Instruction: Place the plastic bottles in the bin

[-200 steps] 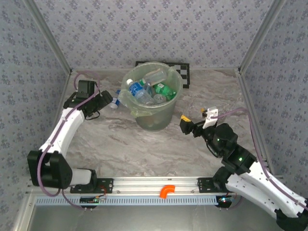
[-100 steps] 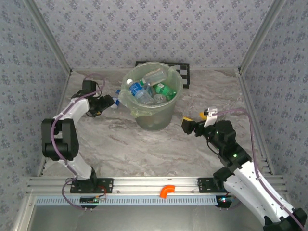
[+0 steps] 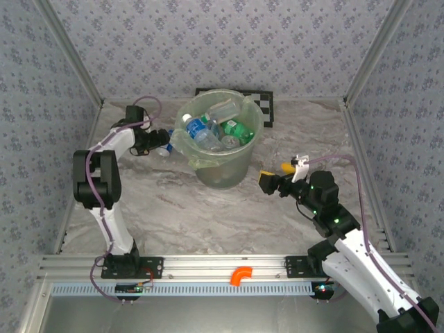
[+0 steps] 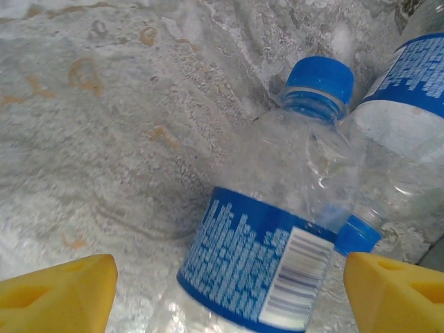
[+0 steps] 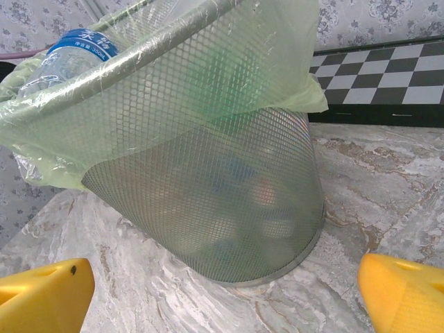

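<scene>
The left end effector (image 4: 229, 295) is open. Its yellow fingertips (image 4: 59, 295) are spread wide on either side of a clear plastic bottle (image 4: 277, 201) that lies on the marbled bench (image 4: 104, 125) directly ahead of it. The bottle's blue cap (image 4: 319, 76) points away from the end effector, and its blue label (image 4: 243, 263) with a barcode sits between the fingers. The finger on the left of the wrist view stands clear of the bottle. The other is just beside the label, and whether it touches I cannot tell. A second bottle (image 4: 416, 62), also clear with a blue label, lies ahead and to the right, partly behind the first, with its own cap close to the right-hand fingertip. Seen from above, the bin (image 3: 222, 170) stands just beyond these two bottles, ahead of the left end effector. The right end effector (image 5: 222, 295) is open wide, with nothing between its fingers. The bin stands near and straight ahead of it, its mesh wall resting on the bench. A pale green liner (image 5: 277, 76) is folded over the rim, and a blue-labelled bottle shows at the rim up and to the left. A checkered board (image 5: 388, 83) lies farther ahead to the right, behind the bin. Several bottles (image 3: 208, 132) already lie inside the bin.
</scene>
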{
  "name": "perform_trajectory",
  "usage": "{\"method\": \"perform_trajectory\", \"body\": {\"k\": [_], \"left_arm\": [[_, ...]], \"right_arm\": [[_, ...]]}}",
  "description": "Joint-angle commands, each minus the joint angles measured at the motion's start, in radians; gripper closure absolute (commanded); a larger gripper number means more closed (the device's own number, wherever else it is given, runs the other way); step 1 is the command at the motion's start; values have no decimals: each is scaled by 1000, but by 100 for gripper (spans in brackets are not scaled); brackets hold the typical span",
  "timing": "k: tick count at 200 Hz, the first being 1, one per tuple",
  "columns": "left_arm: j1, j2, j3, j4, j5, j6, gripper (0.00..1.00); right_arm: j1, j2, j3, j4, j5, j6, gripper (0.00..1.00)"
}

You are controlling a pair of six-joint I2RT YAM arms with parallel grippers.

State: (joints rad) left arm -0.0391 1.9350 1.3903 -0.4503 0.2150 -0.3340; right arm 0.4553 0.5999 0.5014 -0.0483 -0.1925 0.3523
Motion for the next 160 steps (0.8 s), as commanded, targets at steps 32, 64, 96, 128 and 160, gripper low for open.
{"method": "perform_trajectory", "body": {"k": [32,64,96,128,160], "left_arm": [[-4,85,71,-81,66,90,19],[-8,110,62,-85,81,98,22],[-11,100,56,-79,93,91,31],[-6,61,42,-61,88,59,41],[-6,-18,15,-54,84,13,47]], "right_arm": [[-11,-15,-7,15,-11,10,1],[-14,-15,-9,9,-2,11,1],[-15,-15,-9,10,-2,13,1],[-17,-22,-10,4,3,10,1],[-18,-29,-9,3,11,11,1]]}}
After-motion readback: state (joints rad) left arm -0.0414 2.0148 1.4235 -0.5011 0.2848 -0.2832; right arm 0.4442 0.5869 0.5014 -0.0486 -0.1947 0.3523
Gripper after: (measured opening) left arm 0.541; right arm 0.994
